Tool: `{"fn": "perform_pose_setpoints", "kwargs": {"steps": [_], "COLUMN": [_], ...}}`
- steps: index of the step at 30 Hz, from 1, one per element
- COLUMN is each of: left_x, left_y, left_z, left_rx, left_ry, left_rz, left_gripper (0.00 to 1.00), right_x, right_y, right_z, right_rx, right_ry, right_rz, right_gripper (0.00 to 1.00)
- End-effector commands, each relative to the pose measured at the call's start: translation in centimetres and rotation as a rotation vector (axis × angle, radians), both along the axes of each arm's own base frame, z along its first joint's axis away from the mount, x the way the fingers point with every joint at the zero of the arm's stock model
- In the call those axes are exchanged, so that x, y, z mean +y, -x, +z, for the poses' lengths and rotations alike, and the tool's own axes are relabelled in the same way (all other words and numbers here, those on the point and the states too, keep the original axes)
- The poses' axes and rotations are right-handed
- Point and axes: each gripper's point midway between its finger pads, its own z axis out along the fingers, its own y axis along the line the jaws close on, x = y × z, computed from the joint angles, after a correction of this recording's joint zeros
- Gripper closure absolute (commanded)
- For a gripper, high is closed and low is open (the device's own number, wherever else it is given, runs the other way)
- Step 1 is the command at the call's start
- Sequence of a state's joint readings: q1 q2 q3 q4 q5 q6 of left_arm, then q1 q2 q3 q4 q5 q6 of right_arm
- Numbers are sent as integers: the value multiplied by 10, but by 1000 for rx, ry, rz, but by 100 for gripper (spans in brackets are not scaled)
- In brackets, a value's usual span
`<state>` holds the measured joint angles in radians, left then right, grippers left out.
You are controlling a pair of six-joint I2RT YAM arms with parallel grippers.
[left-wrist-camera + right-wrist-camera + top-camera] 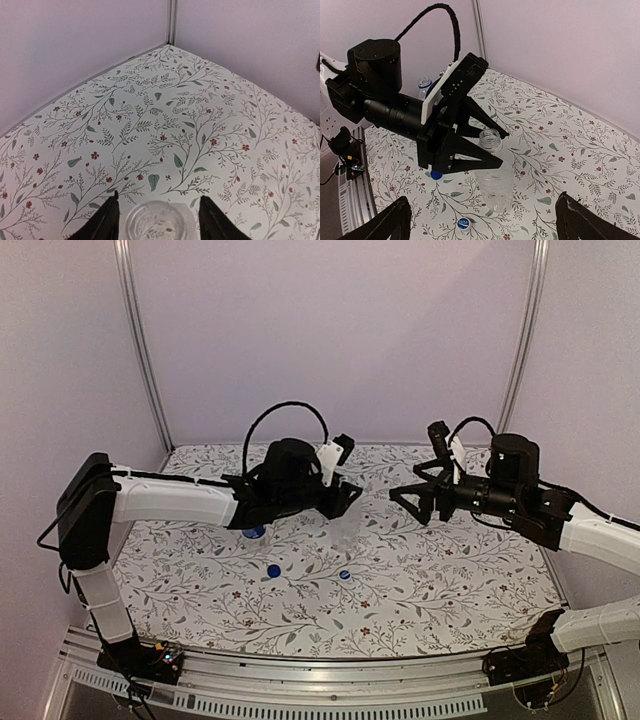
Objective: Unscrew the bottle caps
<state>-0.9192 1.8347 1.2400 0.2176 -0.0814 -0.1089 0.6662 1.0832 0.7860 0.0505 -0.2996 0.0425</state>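
the uncapped plain bottle stands upright inside the left tool, pinched or not i cannot tell; the right tool is spread, well apart.

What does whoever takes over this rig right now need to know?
Left gripper: straddles the open neck of the plain bottle; grip unclear.
Right gripper: open, empty, off to that bottle's right.
Blue cap and white-blue cap: loose on the table, nearer the bases.
Labelled bottle: mostly hidden under the left arm.
Done: both caps off. Left: let go, retract, likely.
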Motion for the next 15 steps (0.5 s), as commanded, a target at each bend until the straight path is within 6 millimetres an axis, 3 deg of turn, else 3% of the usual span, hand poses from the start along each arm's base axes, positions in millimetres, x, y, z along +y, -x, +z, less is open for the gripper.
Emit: {"fn": "perform_pose_setpoints", "kwargs": {"steps": [1,10,15], "left_x": [9,15,23], "left_y": [-3,0,4], "left_z": [4,38,59], "left_rx": [10,-13,-31], "left_ry": [15,61,82], "left_rz": [25,38,40], "left_gripper": [42,4,0], "right_x": [-4,-4,-5], "right_y": [-3,-4,-5], "right_z": [-6,-8,-9], "right_rx": [12,19,20], "right_ry": [0,0,1], "right_rz": [-22,-25,-31], "right_gripper": [1,1,1]}}
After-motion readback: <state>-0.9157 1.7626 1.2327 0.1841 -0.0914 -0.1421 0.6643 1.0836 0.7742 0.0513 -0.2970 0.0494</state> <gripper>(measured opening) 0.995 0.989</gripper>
